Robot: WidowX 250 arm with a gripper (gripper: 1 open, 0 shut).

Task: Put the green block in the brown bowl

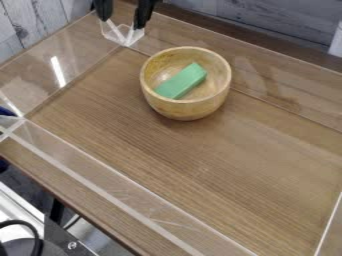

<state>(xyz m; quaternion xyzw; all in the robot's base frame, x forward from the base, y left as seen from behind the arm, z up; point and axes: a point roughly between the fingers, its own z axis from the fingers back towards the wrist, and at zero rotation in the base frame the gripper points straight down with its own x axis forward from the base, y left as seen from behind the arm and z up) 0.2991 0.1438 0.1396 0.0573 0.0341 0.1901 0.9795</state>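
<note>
Lying tilted inside the bowl, the block rests free; the hand hangs at the top edge, fingers apart, empty.

Gripper at top edge, pointing down, jaws apart, empty.

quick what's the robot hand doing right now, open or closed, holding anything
Hand: open, holding nothing; the green block lies in the brown bowl.
</note>
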